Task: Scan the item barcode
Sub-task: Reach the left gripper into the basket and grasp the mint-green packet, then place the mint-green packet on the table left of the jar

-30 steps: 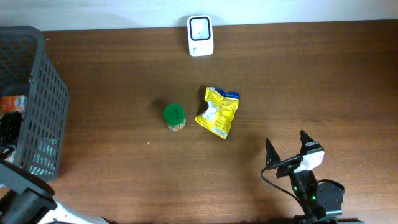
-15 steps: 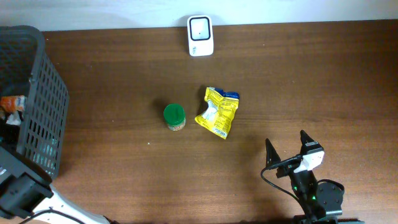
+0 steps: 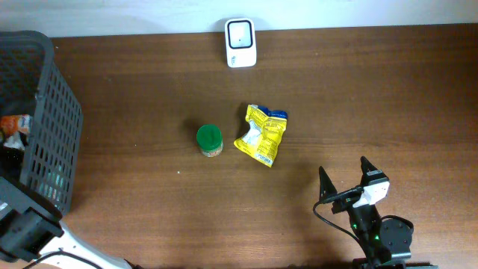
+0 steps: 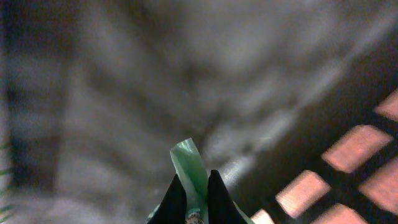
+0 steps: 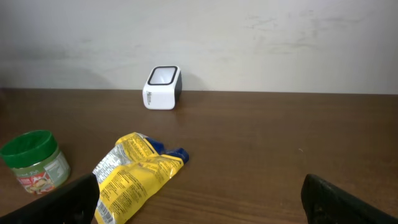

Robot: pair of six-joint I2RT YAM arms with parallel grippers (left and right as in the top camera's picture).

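Open desk (image 3: 134, 202) right of basket (image 3: 52, 104); inside basket orange pack (image 3: 15, 123), left gripper (image 4: 193, 186) clenched on green packet (image 4: 188, 155); right gripper (image 3: 343, 168) released, well apart.

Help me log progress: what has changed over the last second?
The left pincer closed on a pale green packet in the basket. Unchanged: right pincer open, green-lidded jar, yellow bag and scanner where they were.
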